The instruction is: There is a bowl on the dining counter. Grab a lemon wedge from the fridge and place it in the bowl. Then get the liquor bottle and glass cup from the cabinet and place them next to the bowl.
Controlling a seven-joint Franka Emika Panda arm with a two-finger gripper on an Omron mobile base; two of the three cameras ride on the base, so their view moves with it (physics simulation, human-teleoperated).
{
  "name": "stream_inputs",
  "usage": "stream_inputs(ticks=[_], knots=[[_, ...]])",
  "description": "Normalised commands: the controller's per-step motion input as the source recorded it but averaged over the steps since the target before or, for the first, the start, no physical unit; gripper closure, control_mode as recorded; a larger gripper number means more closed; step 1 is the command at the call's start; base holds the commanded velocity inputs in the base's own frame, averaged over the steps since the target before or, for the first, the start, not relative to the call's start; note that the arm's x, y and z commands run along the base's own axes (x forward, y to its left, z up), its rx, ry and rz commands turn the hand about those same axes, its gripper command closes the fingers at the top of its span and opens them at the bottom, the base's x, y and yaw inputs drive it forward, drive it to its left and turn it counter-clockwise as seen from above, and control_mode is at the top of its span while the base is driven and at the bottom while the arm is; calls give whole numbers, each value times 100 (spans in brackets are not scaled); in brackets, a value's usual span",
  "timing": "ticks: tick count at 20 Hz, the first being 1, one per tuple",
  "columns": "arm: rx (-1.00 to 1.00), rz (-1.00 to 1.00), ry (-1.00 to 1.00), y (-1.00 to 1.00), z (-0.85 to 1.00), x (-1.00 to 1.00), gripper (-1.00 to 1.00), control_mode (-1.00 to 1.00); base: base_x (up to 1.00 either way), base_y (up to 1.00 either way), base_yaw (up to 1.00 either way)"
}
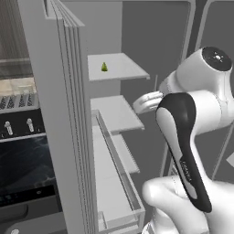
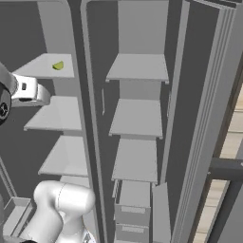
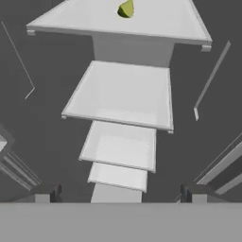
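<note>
The pincer (image 3: 118, 194) stands wide open and empty inside the open fridge (image 1: 68, 114), the lemon wedge (image 3: 125, 9) at twelve o'clock on the top shelf (image 3: 156, 21); no legible writing.

Lemon wedge (image 1: 104, 67) on upper fridge (image 1: 68, 114) shelf

A: What stands left of the open grey door in the left base view?
B: A black oven (image 1: 20, 160) with a dark glass front, two pale knobs (image 1: 18, 126) above it and a grated stove top (image 1: 17, 101) over those.
A: And on the far right of the right base view?
B: A pale wood-plank floor (image 2: 223, 180), crossed by a dark bar (image 2: 227, 170). The light is flat and even
</note>
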Motion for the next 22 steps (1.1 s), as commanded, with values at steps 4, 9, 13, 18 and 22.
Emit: stream_inputs(ticks=[4,9,13,18,22], knots=[[-4,-10,-21,67,36,14,-100,-100,0,0,0],[-2,-6,-22,37,20,31,-100,-100,0,0,0],[1,0,-16,7,11,35,-100,-100,0,0,0],[14,0,-2,-6,26,39,-100,-100,0,0,0],[10,0,0,-1,15,37,-100,-100,0,0,0]])
